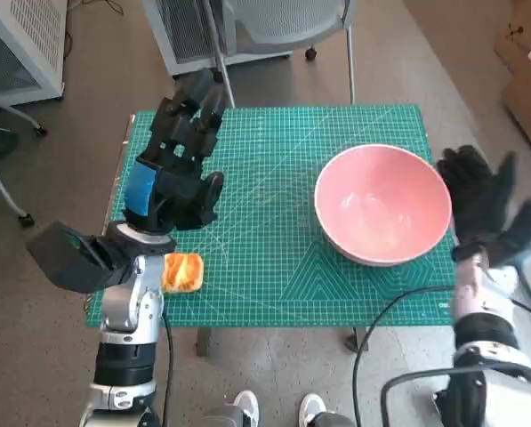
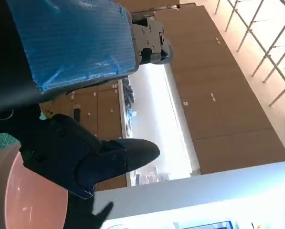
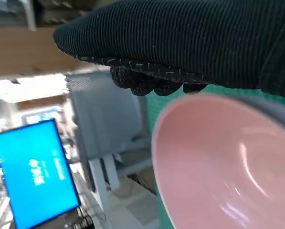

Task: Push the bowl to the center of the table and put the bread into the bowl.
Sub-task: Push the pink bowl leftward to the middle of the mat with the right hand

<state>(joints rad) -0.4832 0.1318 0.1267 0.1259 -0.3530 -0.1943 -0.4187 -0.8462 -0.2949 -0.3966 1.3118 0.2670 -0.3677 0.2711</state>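
Note:
A pink bowl [image 1: 383, 204] stands on the right part of the green cutting mat [image 1: 274, 151], empty; it also fills part of the right wrist view as the bowl [image 3: 228, 162] and shows at the edge of the left wrist view as the bowl [image 2: 23, 200]. A toasted slice of bread [image 1: 182, 272] lies near the mat's front left corner. My left hand [image 1: 181, 156] hangs raised over the mat's left side, fingers spread, holding nothing, with the bread below its wrist. My gloved right hand [image 1: 480, 200] is open just right of the bowl's rim, fingers pointing forward.
The mat covers a small table with its front edge near my body. A chair base [image 1: 274, 27] and a white cabinet [image 1: 16, 44] stand beyond the table's far side. A cable [image 1: 381, 320] loops by the right forearm. Someone's shoes [image 1: 274, 411] show at the bottom.

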